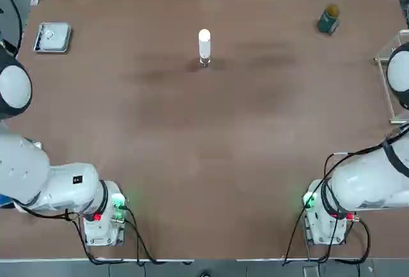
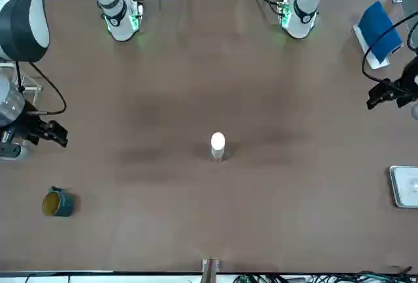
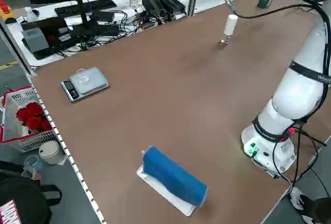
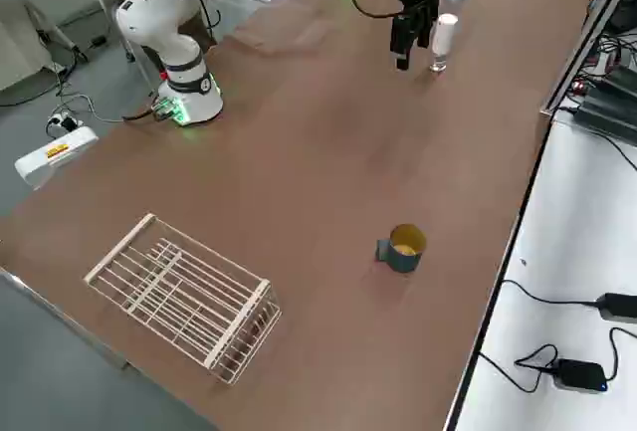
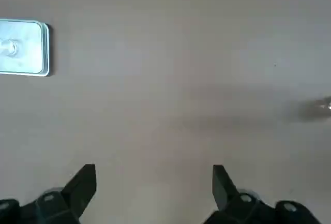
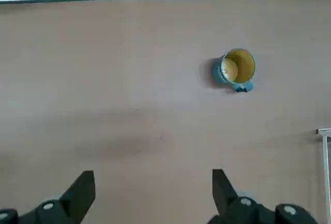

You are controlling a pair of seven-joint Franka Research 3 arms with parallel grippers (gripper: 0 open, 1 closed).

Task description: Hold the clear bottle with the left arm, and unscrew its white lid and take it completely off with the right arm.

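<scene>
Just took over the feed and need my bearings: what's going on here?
Nothing is being handled. The bottle stands on the table with its white lid still on. The left gripper hangs open over its own side of the table, the right gripper open over the other. Neither touches the bottle, so the unscrewing looks not yet begun.

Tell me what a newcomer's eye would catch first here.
Probably the clear bottle with its tall white lid, upright near the table's far edge, roughly midway between the sides. Next, the blue mug with its yellow inside, toward the far right corner, and the bright blue cloth-like bundle on the left, near the robot's side.
</scene>
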